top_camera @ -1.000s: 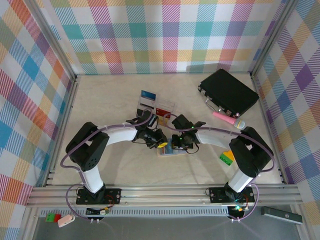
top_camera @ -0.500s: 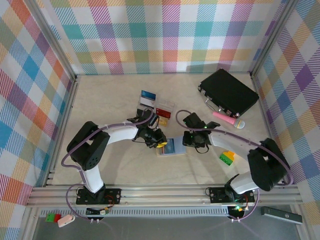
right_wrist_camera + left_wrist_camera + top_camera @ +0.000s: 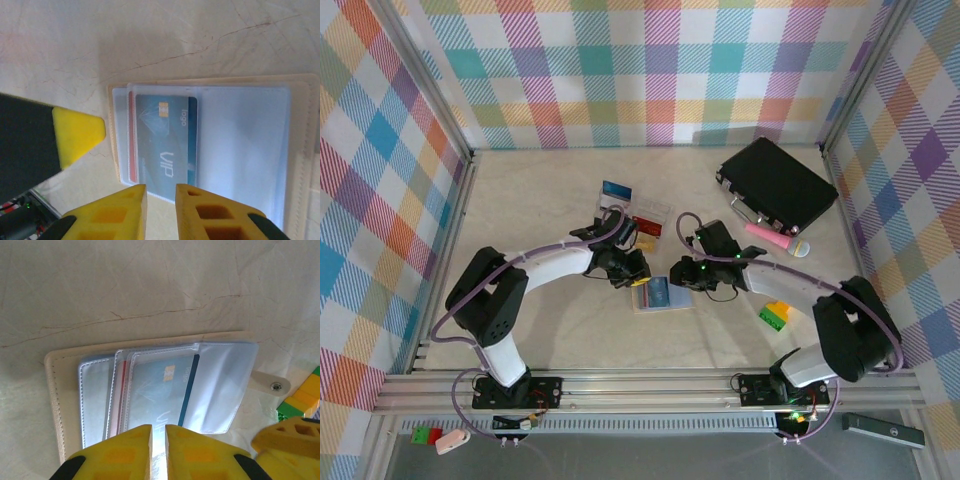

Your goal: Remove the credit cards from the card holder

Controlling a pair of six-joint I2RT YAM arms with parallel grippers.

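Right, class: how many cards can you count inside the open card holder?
2. A blue card faces up in the card holder; a red card shows only an edge from beneath it. Others may be hidden.

The card holder [image 3: 303,150] is cream with clear, bluish sleeves. One credit card [image 3: 162,142] is teal-blue with white lettering; a second card [image 3: 132,145] shows a red edge. The left fingers [image 3: 120,456] and right fingers [image 3: 212,216] are yellow. The counter [image 3: 150,40] is pale beige, finely veined.

I get bright, even light from above; faint soft shadows on the pale marbled bench [image 3: 570,340]; nearby yellow fingertips [image 3: 115,455] blur slightly.
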